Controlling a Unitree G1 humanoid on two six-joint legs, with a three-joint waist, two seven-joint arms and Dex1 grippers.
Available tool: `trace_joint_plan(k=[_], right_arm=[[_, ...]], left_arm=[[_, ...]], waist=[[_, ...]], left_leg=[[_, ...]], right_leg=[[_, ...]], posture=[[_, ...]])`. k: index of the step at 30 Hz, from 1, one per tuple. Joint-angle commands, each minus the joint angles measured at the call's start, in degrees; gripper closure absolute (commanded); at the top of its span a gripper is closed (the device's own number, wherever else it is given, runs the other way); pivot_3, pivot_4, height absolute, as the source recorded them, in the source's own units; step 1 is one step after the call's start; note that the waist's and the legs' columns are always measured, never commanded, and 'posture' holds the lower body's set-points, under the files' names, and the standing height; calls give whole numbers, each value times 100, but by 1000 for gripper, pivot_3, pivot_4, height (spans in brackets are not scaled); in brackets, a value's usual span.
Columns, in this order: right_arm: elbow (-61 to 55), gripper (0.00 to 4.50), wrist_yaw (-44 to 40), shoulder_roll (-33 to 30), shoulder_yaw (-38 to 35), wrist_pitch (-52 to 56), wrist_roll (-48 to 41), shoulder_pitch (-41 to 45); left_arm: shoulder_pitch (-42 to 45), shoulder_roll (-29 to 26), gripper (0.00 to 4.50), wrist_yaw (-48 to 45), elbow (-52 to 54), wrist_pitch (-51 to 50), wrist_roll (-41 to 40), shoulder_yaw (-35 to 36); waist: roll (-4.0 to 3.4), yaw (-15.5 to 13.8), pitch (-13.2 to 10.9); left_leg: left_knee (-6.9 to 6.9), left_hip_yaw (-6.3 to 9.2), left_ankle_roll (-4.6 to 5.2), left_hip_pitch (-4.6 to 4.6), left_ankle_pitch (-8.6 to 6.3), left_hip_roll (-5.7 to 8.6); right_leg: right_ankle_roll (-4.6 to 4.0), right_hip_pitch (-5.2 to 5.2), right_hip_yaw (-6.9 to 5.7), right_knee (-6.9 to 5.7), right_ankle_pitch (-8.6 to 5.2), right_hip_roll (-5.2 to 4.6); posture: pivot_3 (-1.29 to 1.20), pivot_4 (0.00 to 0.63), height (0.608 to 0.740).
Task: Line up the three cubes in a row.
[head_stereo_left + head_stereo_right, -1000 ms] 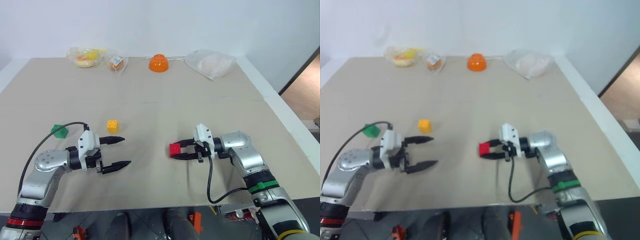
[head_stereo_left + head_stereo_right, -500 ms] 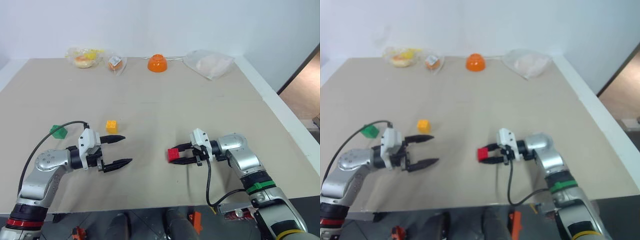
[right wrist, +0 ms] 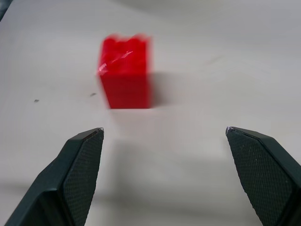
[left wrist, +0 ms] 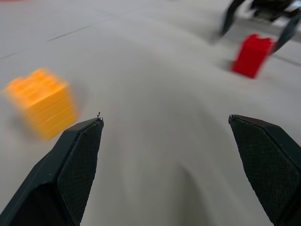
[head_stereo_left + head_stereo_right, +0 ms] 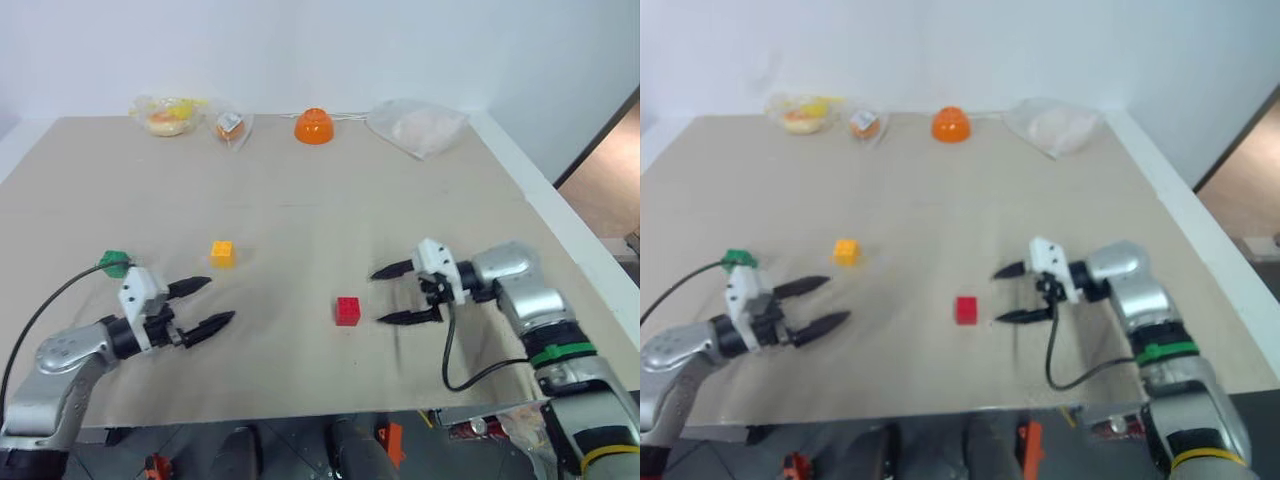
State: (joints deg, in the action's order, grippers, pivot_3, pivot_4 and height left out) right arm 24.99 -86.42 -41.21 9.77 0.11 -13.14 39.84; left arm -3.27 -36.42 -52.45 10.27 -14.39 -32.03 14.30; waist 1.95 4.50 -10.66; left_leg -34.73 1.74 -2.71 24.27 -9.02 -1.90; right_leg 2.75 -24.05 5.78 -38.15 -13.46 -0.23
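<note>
The small red studded plastic cube (image 5: 347,310) sat alone on the beige tabletop (image 5: 330,200), free of any grip. The right end effector (image 5: 393,295) hung just to its right, near it but apart, with its two black fingers spread wide and pointing toward the cube. In the right wrist view the red cube (image 3: 125,70) stood upright beyond the parted fingertips (image 3: 82,155).

The small yellow studded plastic cube (image 5: 223,253) rested farther left on the tabletop, well apart from the red one. The small green studded plastic cube (image 5: 115,264) lay at the far left, just behind the left arm's black cable. The left end effector (image 5: 207,303) was held low over the tabletop between the green and red cubes, nearer than the yellow cube, its fingers also wide apart and empty.

An orange plastic bowl (image 5: 314,126) sat upside down near the far edge, between clear plastic bags (image 5: 418,126).
</note>
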Motion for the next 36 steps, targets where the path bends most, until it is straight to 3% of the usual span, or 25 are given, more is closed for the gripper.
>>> trace_joint_plan(k=[1,6,12,22,36], right_arm=[[-404,186,-24,-94,-600,594,-628,451],[-1268,186,555,230,-1051,1675,-1412,529],[-2461,186,1177,668,-835,2259,-1642,-72],[-3135,186,1844,1052,-716,2496,-1656,-587],[-3557,186,2233,939,-860,2599,-1808,-881]], left_arm=[[-285,192,71,451,151,-109,-321,666],[-470,552,71,1018,37,-240,-579,1222],[-720,903,71,1489,-465,31,-469,1681],[323,499,71,1858,-1636,96,272,1448],[1763,166,71,1606,-3285,720,883,1097]], waist=[[0,5,0],[3,-4,1],[6,-16,4],[12,-27,7],[16,-31,9]], left_leg=[[0,-1,0,0,0,-2],[0,2,0,1,0,-4],[1,-1,-4,6,-3,0],[-5,-8,-3,6,3,0],[16,-3,-5,11,2,-9]], right_leg=[[-1,-1,0,0,1,0],[-2,1,-1,0,0,3],[1,-2,1,2,-6,-2],[-6,-4,-2,1,9,-5],[17,-13,-10,1,14,4]], posture=[[0,150,740],[0,150,740],[0,150,740],[0,150,740],[0,150,740]])
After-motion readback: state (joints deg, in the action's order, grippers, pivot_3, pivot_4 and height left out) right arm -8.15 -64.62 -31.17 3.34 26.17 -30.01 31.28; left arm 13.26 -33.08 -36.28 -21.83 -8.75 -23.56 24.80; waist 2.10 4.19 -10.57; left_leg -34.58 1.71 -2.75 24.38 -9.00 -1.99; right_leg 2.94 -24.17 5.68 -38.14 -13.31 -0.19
